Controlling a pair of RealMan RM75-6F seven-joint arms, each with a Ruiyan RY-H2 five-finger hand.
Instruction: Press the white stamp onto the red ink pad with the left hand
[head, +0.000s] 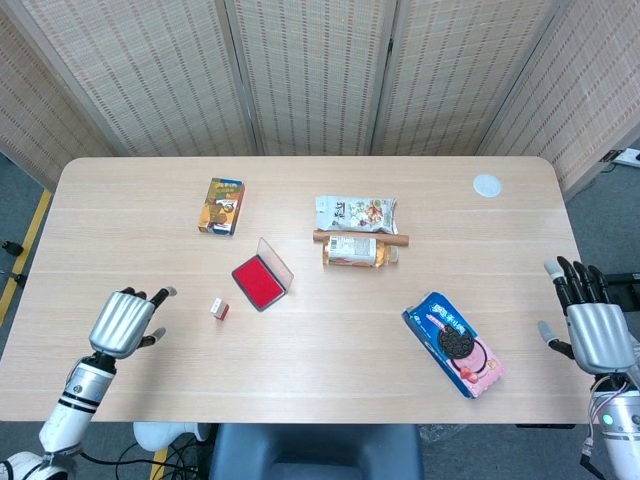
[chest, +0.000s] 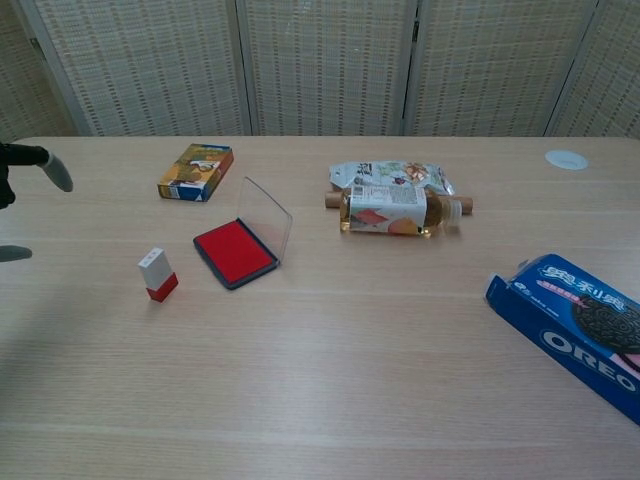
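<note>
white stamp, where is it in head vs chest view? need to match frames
Head view: white stamp sits left of centre, just lower left of the red ink pad.
Chest view: white stamp sits centre-left, just left of the red ink pad.
Shared landmark: the open ink pad with its raised clear lid.

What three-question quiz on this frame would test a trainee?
1. True or false: the left robot hand already holds the white stamp.
2. Is the red ink pad lid open or closed?
3. What lies nearest the right robot hand: A) cookie box, B) bottle, C) orange carton?

Key: 1 false, it is apart from the stamp, holding nothing. 2 open. 3 A.
</note>
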